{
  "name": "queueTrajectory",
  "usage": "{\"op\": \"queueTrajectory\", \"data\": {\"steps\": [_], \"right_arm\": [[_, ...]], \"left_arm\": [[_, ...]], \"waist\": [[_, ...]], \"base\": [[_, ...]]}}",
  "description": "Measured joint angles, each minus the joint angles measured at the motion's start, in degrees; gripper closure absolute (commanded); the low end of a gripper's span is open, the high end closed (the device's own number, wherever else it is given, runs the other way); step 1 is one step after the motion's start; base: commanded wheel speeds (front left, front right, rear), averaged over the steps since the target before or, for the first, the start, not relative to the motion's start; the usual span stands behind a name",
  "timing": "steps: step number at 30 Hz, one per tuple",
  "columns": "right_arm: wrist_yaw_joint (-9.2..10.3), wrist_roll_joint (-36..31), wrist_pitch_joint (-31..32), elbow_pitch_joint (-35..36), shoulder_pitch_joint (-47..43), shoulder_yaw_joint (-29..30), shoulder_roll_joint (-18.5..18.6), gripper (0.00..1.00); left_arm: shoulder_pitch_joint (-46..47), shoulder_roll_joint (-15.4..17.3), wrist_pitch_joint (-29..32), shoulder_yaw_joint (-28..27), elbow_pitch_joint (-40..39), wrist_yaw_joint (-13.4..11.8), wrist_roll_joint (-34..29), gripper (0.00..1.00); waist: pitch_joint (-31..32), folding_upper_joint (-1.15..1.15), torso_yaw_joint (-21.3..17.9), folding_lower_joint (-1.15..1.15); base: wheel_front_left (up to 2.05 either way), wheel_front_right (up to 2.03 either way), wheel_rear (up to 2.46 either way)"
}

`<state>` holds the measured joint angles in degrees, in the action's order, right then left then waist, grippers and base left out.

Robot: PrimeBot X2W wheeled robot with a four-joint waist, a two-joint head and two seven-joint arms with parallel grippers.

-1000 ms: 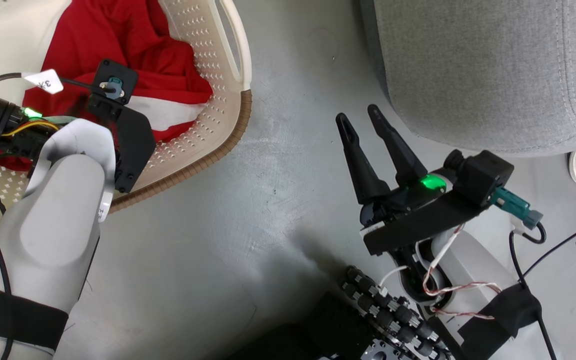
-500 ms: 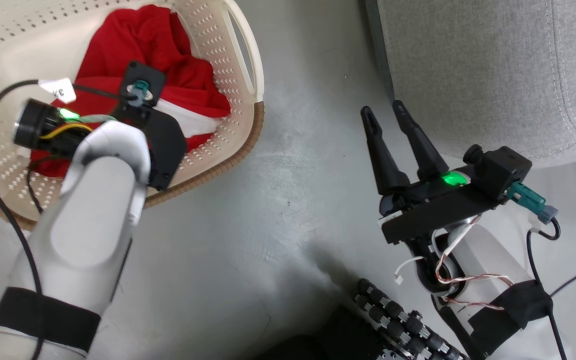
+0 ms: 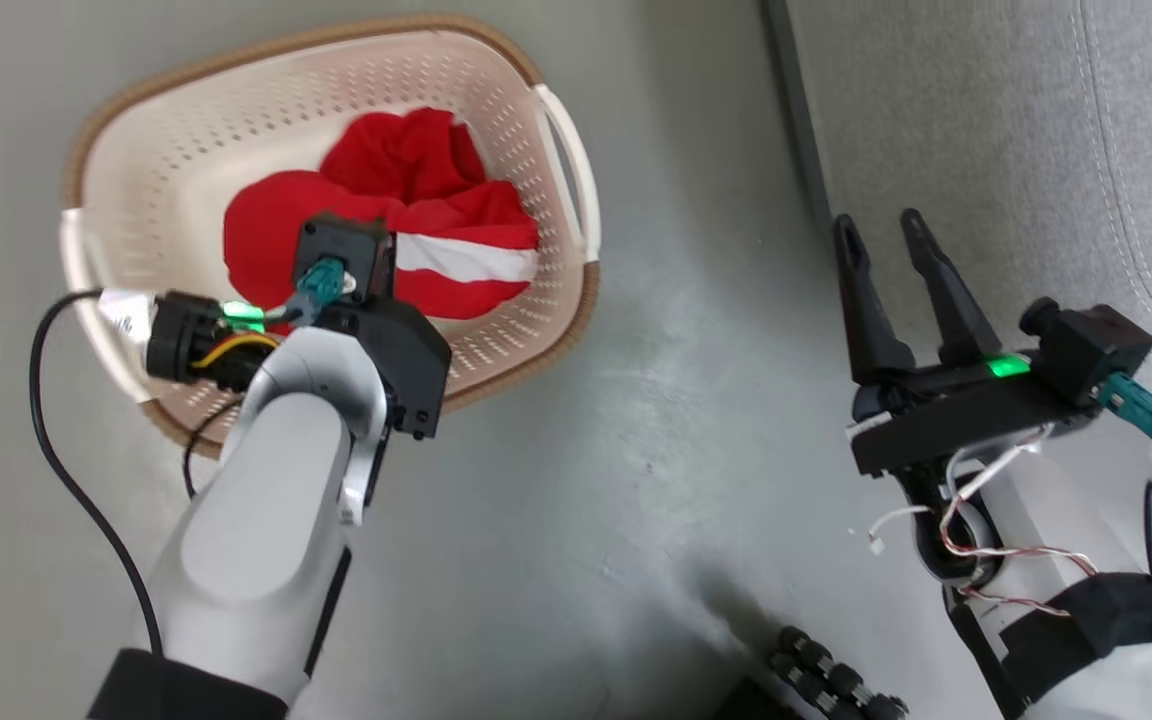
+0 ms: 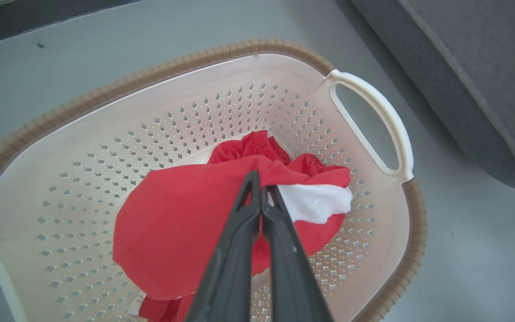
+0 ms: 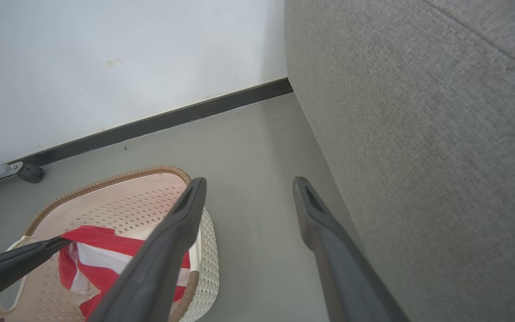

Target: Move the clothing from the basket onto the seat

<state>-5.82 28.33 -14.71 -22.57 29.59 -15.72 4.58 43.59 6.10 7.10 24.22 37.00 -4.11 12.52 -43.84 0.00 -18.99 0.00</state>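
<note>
Left end effector (image 4: 259, 179): closed tight, pinching a fold of the soft bright red-and-white clothing (image 4: 181, 232), which lies bunched inside the oval cream perforated plastic basket (image 4: 105, 147). Right end effector (image 3: 881, 225): spread wide, empty. Step, as judged: lift-out. Next: raise the fabric clear, then carry it right to the light grey upholstered seat (image 3: 986, 150).

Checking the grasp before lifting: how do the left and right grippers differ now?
The left gripper is shut, pinching the clothing; the right gripper is open and empty. The left gripper hangs over the basket; the right gripper hangs over the floor beside the seat. Both have long dark fingers.
</note>
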Motion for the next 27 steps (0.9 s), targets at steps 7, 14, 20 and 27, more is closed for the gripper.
{"op": "queueTrajectory", "data": {"steps": [7,14,20,27], "right_arm": [[-0.26,-1.55,0.01,-0.75,-4.08,3.00,1.57,0.00],[-0.32,-3.21,0.01,-0.80,-7.99,5.99,2.90,0.00],[-0.34,-4.08,0.01,-0.86,-10.90,7.53,3.39,0.00],[-0.51,-5.79,0.01,-0.82,-14.19,7.94,3.20,0.00]], "left_arm": [[-4.75,-2.03,-7.27,-2.79,-0.63,-0.16,4.67,1.00],[-9.04,-2.77,-13.30,-4.09,-1.62,0.13,7.87,1.00],[-11.95,-3.01,-17.27,-5.08,-2.76,0.67,9.80,1.00],[-15.49,-3.05,-19.41,-6.08,-4.13,1.34,12.16,1.00]], "waist": [[5.22,0.00,3.99,0.00],[10.79,0.00,8.02,0.00],[15.87,0.00,11.17,-0.01],[22.07,0.00,14.03,-0.01]], "base": [[0.00,0.00,0.00],[0.00,0.00,0.00],[0.00,0.00,0.00],[0.00,0.00,0.00]]}}
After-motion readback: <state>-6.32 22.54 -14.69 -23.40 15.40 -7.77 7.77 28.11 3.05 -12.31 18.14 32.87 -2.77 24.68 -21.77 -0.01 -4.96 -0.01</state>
